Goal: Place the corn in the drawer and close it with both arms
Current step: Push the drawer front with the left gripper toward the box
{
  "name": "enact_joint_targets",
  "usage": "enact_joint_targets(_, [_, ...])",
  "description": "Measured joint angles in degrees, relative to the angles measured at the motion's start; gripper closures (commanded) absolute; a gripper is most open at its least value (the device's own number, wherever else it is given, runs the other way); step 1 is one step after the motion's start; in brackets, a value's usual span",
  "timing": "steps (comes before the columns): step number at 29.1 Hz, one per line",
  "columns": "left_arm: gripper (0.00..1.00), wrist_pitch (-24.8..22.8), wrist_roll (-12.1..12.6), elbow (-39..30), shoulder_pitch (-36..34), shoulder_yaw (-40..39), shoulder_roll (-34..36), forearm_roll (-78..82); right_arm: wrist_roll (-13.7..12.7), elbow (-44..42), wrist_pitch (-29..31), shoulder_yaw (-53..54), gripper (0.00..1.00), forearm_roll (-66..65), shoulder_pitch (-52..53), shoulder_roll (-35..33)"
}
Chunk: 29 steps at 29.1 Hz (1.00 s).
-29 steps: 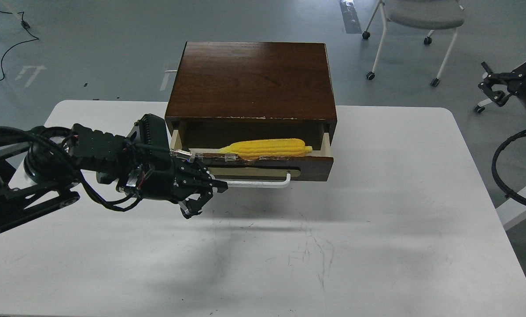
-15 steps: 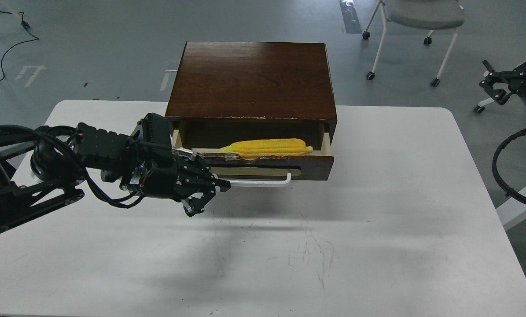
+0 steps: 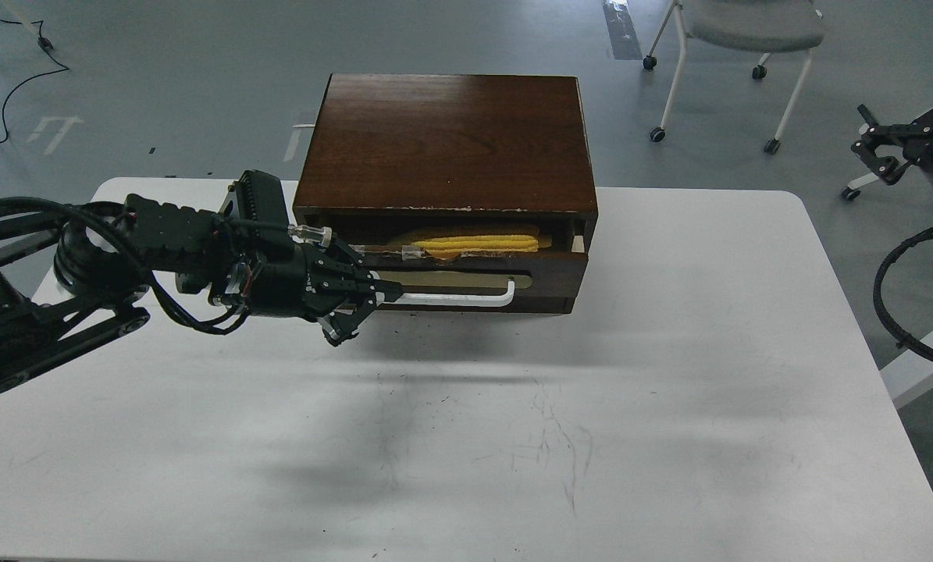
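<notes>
The drawer (image 3: pixel 544 285) of the dark brown cabinet (image 3: pixel 446 140) is pushed almost fully in. Only a narrow gap shows above its chipped top edge. The yellow corn (image 3: pixel 478 243) lies lengthwise inside and shows through that gap. My left gripper (image 3: pixel 363 316) is at the left end of the white bar handle (image 3: pixel 466 297), against the drawer front, with its fingers closed and nothing held. My right gripper (image 3: pixel 866 142) hangs far right beyond the table, over the floor, with its fingers apart.
The cabinet stands at the back middle of the white table (image 3: pixel 669 437). A wheeled chair (image 3: pixel 747 31) stands on the floor behind. Black cable loops (image 3: pixel 899 297) hang off the table's right edge.
My left gripper has moved back toward the cabinet and the drawer has slid in with it, from about half open to nearly shut. The corn is now mostly under the cabinet top.
</notes>
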Motion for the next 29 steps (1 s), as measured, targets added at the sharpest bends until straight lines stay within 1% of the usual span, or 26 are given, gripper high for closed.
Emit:
enact_joint_targets(6, [1.0, 0.1, 0.1, 1.4, -0.2, -0.1, -0.3, 0.0, 0.0, 0.0, 0.0, 0.0, 0.0, 0.0, 0.1, 0.7])
enact_joint_targets(13, [1.0, 0.1, 0.1, 0.7, -1.7, -0.2, -0.1, 0.1, 0.0, 0.0, 0.0, 0.0, 0.0, 0.0, 0.2, 0.7])
enact_joint_targets(24, [1.0, 0.0, 0.0, -6.8, -1.7, 0.3, 2.3, 0.0, 0.0, 0.0, 0.0, 0.0, 0.0, 0.0, 0.2, 0.7])
enact_joint_targets(29, [1.0, -0.1, 0.0, -7.6, -1.3, 0.8, 3.1, 0.0, 0.0, 0.0, 0.0, 0.0, 0.0, 0.0, 0.2, 0.7])
